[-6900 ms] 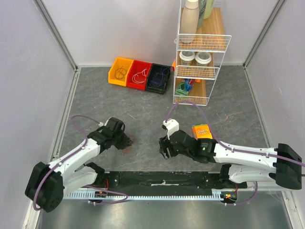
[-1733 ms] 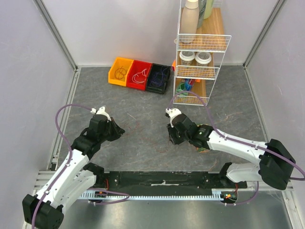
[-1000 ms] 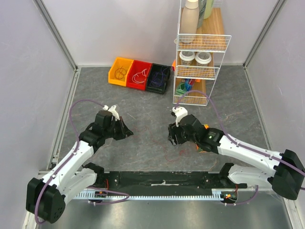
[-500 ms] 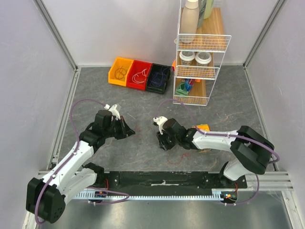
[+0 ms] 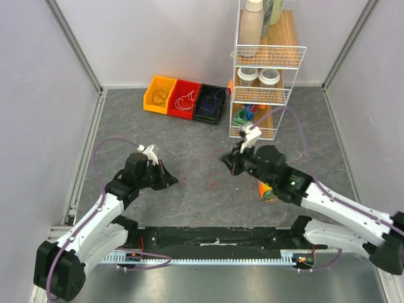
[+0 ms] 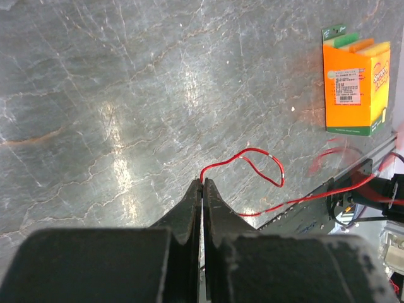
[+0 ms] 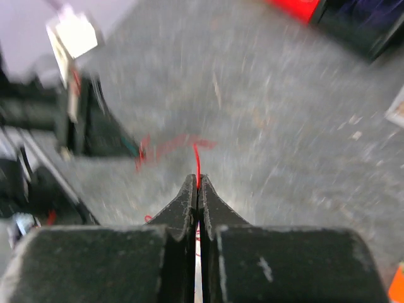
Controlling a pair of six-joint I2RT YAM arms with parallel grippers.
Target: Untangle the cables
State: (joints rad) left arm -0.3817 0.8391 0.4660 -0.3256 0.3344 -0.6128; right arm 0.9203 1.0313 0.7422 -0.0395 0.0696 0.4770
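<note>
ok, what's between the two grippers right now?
Just the red cable, looping over bare table from the left gripper toward the right gripper. Clearest in the left wrist view; faint in the top one.

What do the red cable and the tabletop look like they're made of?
The red cable: probably plastic-sheathed wire, smooth and limp; it bends in loose curls. The tabletop: grey stone or stone-look laminate, semi-gloss; pale veins and light glare show.

Top external: high over the near edge, looking down on the whole counter (image 5: 189,132) and the orange box (image 5: 267,189).
Left wrist: close behind its fingers (image 6: 186,214), facing the orange box.
Right wrist: close, blurred, facing the counter left of the orange box.
Shared: red cable (image 6: 252,165), in both wrist views.
</note>
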